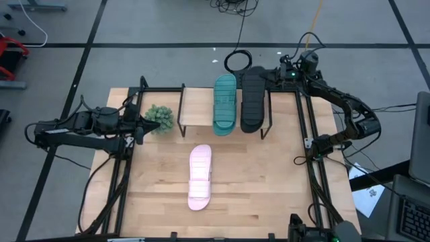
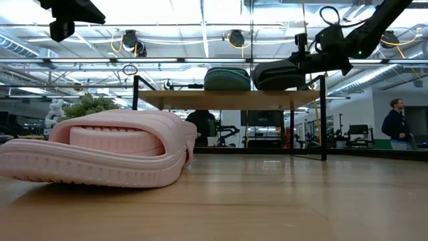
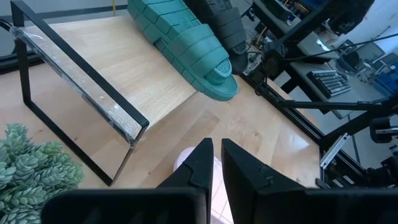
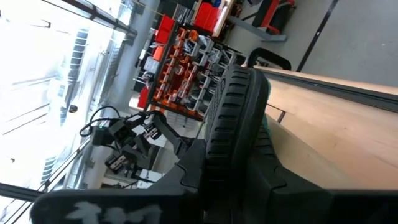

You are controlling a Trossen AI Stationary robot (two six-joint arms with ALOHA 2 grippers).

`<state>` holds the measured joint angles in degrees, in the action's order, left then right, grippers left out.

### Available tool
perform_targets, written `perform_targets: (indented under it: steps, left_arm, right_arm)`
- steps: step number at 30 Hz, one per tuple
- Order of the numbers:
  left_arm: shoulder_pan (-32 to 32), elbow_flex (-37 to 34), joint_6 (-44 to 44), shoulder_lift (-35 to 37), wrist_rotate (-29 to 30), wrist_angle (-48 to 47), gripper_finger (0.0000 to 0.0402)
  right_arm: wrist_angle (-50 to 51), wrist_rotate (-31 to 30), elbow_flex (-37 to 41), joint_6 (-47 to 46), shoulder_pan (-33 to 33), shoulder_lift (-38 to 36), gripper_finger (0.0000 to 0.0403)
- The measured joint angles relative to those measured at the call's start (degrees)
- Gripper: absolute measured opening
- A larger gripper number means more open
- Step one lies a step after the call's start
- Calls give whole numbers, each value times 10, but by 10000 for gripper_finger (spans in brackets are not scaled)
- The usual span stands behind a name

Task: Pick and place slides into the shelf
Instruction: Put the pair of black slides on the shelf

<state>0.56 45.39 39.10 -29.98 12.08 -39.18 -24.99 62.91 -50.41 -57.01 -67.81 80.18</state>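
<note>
The shelf stands at the table's far middle on thin black legs. The teal slide lies sole down on its plank, and the black slide lies beside it on the right. The pink slide lies sole down on the table, nearer than the shelf. In the low view the pink slide fills the near left. My right gripper is at the shelf's far right corner, shut on the black slide. My left gripper hovers shut at the table's left, beside a small plant. My right gripper pinches the black slide by its far end, the ribbed sole edge between the two fingers. It comes from the table's far right, roughly level. In the low view the black slide lies about flat over the shelf top beside the teal one.
A small green plant sits left of the shelf, close to my left gripper. Black frame rails run along the table's left and right sides. The shelf's left portion is bare plank. A person stands in the room beyond.
</note>
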Motion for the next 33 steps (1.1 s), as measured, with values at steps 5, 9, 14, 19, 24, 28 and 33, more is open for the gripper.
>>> perform_targets:
  steps: [5,9,14,19,24,28,33]
  left_arm:
    - [0,0,0,0,0,0,33]
    - [0,0,0,0,0,0,33]
    - [0,0,0,0,0,0,33]
    - [0,0,-1,0,0,0,33]
    - [0,0,-2,0,0,0,33]
    - [0,0,-4,0,0,0,33]
    - [0,0,-4,0,0,0,33]
  right_arm:
    - [21,-1,0,24,0,0,49]
    - [22,1,0,27,-3,2,49]
    - [37,1,0,26,-5,2,57]
    - [52,-1,0,39,-9,2,61]
    - [51,0,0,49,-9,2,50]
    - [51,0,0,52,-9,2,62]
    - [51,-1,0,55,-9,2,70]
